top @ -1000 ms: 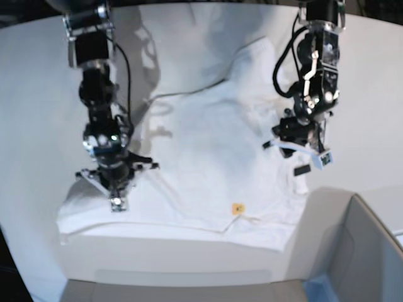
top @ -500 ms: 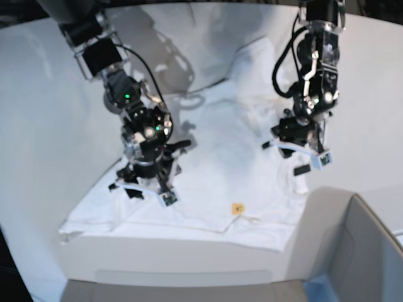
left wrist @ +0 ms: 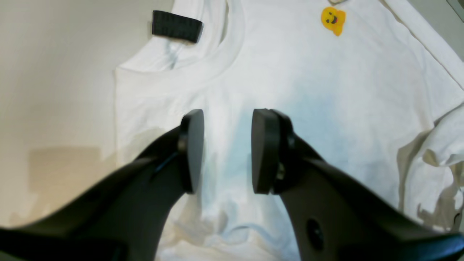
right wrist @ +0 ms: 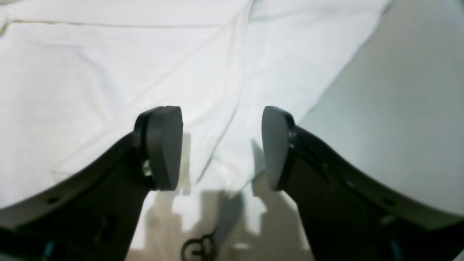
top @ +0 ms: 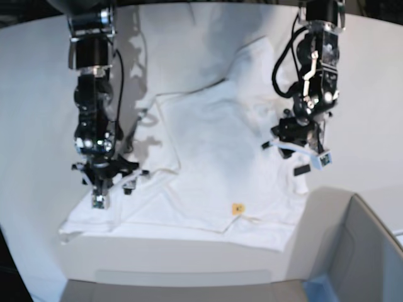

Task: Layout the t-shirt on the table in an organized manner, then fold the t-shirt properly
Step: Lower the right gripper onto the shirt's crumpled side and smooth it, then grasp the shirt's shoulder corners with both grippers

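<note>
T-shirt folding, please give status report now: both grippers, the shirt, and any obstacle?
Left gripper open over the t-shirt, nothing held. Right gripper open, empty, above shirt edge. Shirt on the table, partly folded, still wrinkled. No obstacle seen.

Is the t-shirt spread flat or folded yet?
Partly folded, not flat: the t-shirt has one side flap turned over the body, its edge running diagonally, and the far sleeve is still bunched on the table.

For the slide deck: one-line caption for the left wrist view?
Left gripper, open and empty, above the white t-shirt near its collar, black tag and yellow smiley beyond.
</note>
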`<state>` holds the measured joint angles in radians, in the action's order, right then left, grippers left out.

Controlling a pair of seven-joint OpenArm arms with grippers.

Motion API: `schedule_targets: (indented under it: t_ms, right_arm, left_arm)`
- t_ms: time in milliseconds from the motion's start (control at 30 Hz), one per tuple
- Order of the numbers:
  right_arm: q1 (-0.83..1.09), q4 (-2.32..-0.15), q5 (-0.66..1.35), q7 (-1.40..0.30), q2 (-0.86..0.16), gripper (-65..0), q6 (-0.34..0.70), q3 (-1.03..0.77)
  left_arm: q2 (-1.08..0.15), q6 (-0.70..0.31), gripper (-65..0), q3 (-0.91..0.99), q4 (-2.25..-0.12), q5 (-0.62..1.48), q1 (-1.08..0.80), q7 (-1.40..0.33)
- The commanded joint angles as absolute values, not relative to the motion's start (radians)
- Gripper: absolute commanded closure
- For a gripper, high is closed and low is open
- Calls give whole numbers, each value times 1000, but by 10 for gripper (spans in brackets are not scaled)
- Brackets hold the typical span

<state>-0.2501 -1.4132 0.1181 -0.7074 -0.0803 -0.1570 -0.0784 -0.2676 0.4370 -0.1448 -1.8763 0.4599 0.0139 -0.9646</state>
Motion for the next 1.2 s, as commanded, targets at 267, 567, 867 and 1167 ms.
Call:
schedule_targets:
  t_ms: [267, 567, 867, 1167]
  right_arm:
    - [-318, -1271, 252, -671, -82, -345, -165, -81]
    - [-372, -1213, 254, -671, -79, -146, -165, -77]
    - [-387, -1213, 252, -676, -67, -7, -165, -77]
    - [-288, -1564, 254, -779, -74, 0, -165, -85]
  left_arm:
    - [-272, 433, -229, -143, -1894, 452, 25, -947]
    - [-272, 433, -229, -143, -1894, 452, 25, -947]
    - [-272, 433, -229, -143, -1894, 452, 25, -947]
    - [-272, 433, -229, -143, -1896, 453, 15, -949]
